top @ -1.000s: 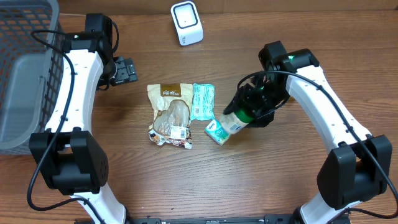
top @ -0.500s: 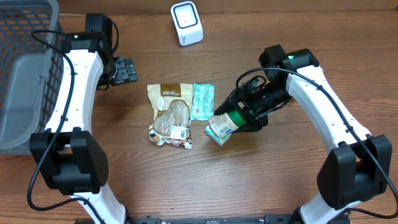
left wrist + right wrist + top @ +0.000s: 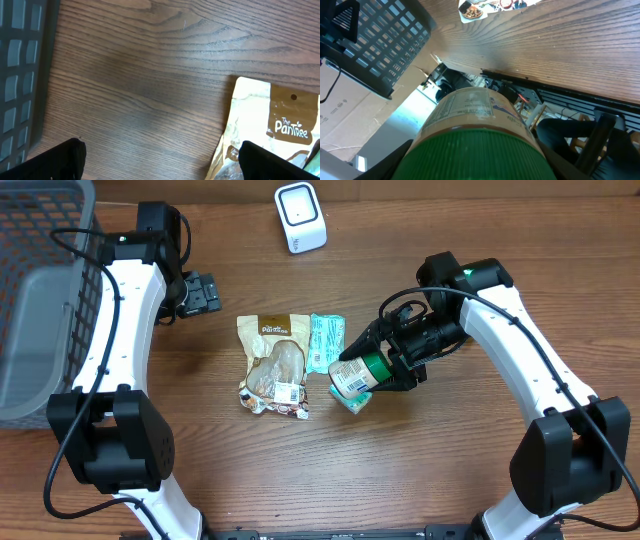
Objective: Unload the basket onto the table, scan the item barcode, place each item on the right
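Observation:
My right gripper [image 3: 388, 364] is shut on the green lid of a jar [image 3: 354, 374] with a cream label. It holds the jar on its side above the table, base pointing left. In the right wrist view the jar [image 3: 470, 115] fills the space between the dark fingers [image 3: 387, 165]. The white barcode scanner [image 3: 300, 217] stands at the far edge of the table, apart from the jar. My left gripper [image 3: 202, 292] is open over bare wood at the left; its view shows the fingertips [image 3: 57, 160] wide apart with nothing between them.
A brown snack pouch [image 3: 275, 365] lies mid-table, with a teal packet [image 3: 325, 342] beside it; the pouch [image 3: 280, 115] also shows by my left finger. A small teal-and-white box [image 3: 352, 401] sits under the jar. A grey wire basket [image 3: 40, 290] stands at the far left.
My right gripper has swung the jar up off the small box and turned it on its side, base now facing left. The left arm has not moved.

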